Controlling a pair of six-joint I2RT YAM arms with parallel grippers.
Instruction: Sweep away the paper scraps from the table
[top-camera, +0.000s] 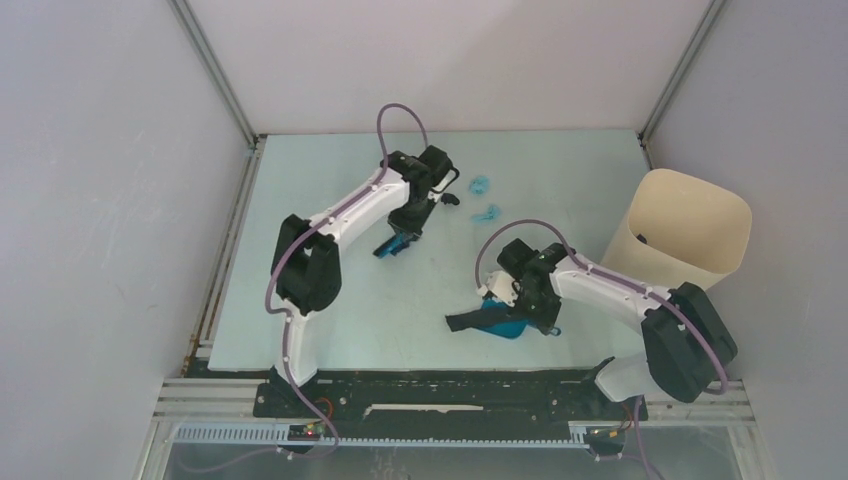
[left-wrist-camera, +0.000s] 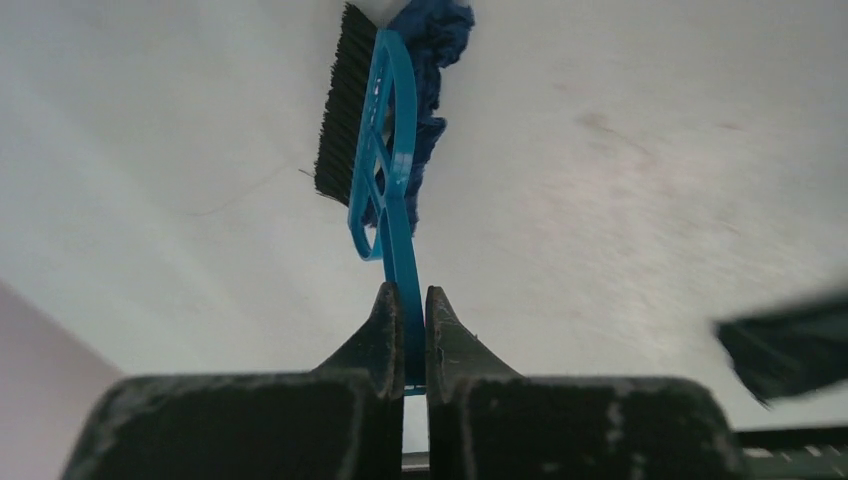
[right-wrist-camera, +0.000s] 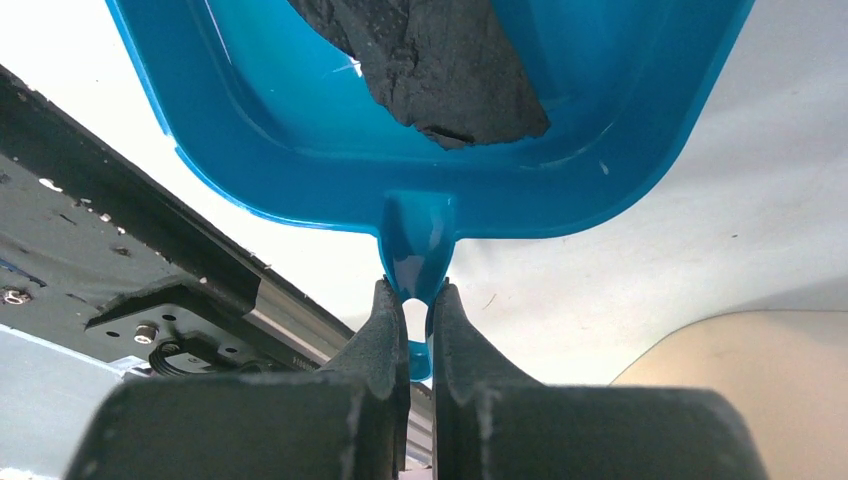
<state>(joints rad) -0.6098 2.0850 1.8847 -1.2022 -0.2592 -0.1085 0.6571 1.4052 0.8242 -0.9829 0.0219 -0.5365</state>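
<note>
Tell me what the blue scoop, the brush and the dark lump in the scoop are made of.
Dustpan: likely moulded plastic, glossy with bright highlights. Brush: similar blue plastic frame, black bristles, probably synthetic. Black scrap: seemingly paper, matte, dimpled, torn edge.

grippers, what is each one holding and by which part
The left gripper holds the blue brush by the end of its handle; the right gripper holds the blue dustpan by its short handle.

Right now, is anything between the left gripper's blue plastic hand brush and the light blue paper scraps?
Yes: a dark blue scrap against the brush and a small black scrap lie between the blue plastic hand brush and the two light blue paper scraps.
</note>
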